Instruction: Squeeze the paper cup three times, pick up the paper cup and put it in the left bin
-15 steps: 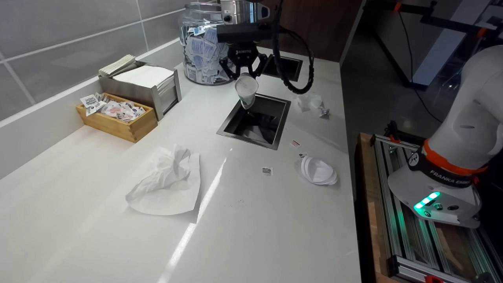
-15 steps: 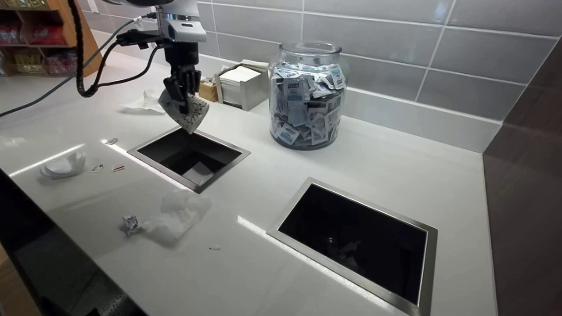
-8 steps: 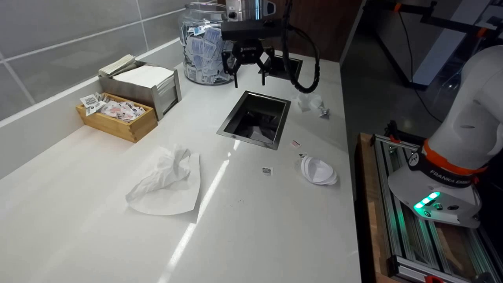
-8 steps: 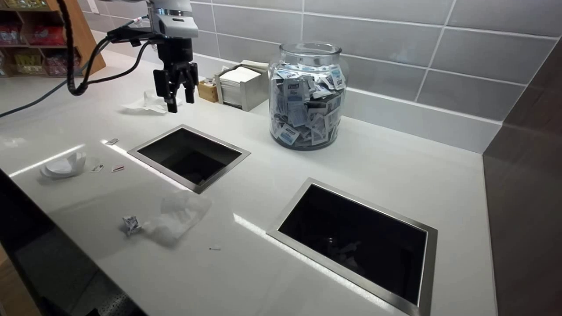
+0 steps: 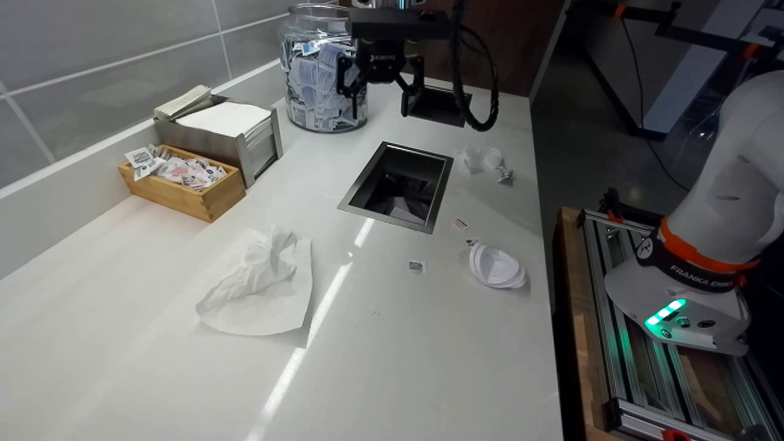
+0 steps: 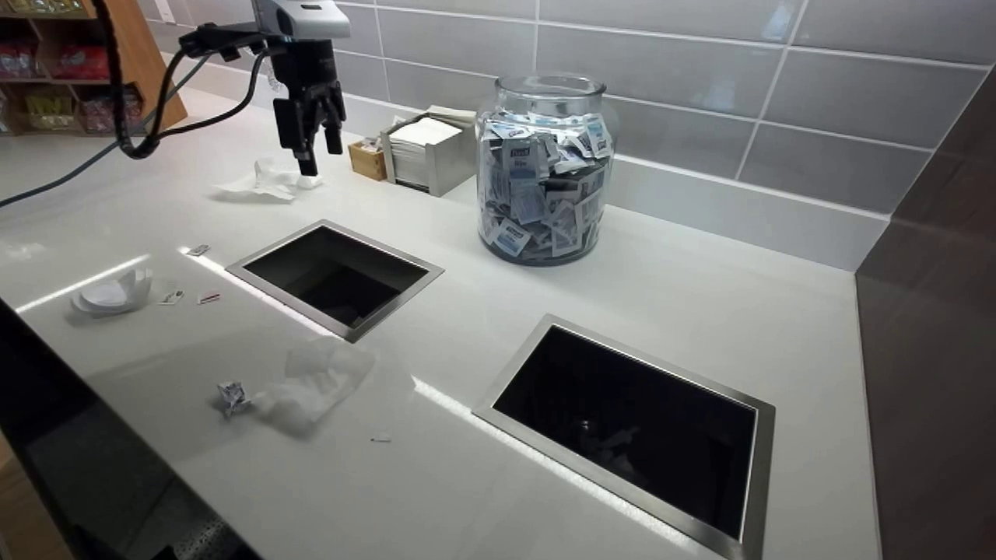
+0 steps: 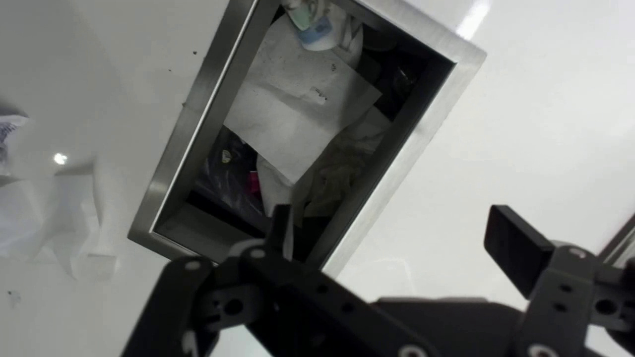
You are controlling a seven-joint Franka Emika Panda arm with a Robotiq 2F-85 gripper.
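My gripper hangs above the counter, just behind the left bin as an exterior view shows it. Its fingers stand wide apart with nothing between them, also in the wrist view, where the gripper partly covers a corner of the bin's metal rim. No paper cup shows in either exterior view. Inside the bin, the wrist view shows a flat white sheet and, at the top edge, a whitish item with green and blue patches. I cannot tell whether that item is the paper cup.
A large glass jar of packets stands behind the bins. A second bin opening lies at the right. Along the wall are a napkin holder and a wooden box. Crumpled tissue and folded white paper lie on the counter.
One second ago the gripper held the paper cup over the left bin. Half a second ago its fingers were apart and the cup had gone from view. The gripper has since risen and opened wider.
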